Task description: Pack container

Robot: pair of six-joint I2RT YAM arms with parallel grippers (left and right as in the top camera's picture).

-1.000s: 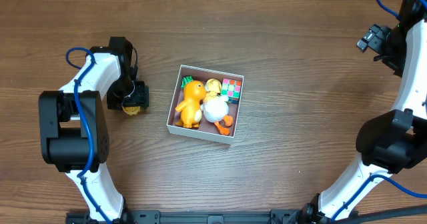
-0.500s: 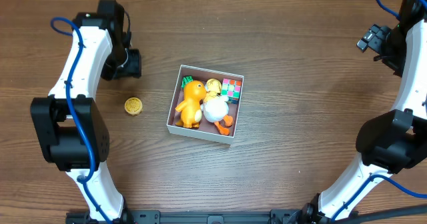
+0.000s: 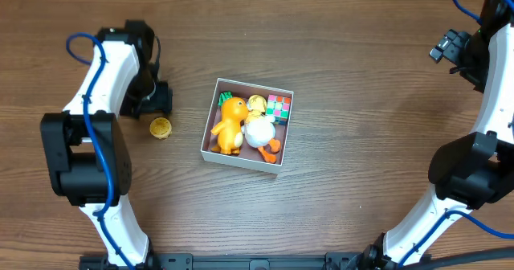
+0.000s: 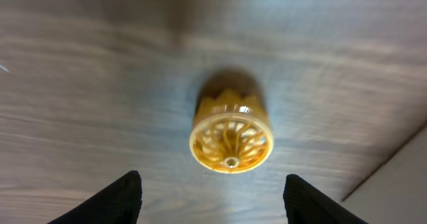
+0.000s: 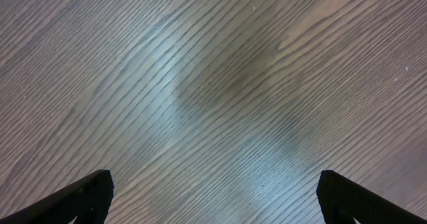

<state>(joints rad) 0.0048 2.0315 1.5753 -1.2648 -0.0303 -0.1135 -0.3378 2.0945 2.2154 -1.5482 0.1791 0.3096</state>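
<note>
The container (image 3: 239, 159) sits in the middle of the overhead frame, flat on the wooden surface (image 3: 361, 125), square to neither arm. It is already crowded. An orange toy (image 3: 229, 125) fills its left half, a white duck (image 3: 259, 132) with orange feet lies against it, and a coloured cube (image 3: 279, 105) is tucked in the upper right corner beside a pale yellow piece (image 3: 257, 103). A sliver of green shows in the upper left corner.

One item is outside: a small yellow round toy (image 4: 231, 132) lies on the surface left of the container and apart from it. The left pincer (image 4: 213, 201) hangs over it, fingers spread partway with nothing between them, the toy just ahead of the tips and centred on the gap. That looks like a line-up for a pick.

The right pincer (image 5: 220, 201) is parked at the upper right of the overhead frame, spread wide over bare wood and empty, probably to keep clear.
</note>
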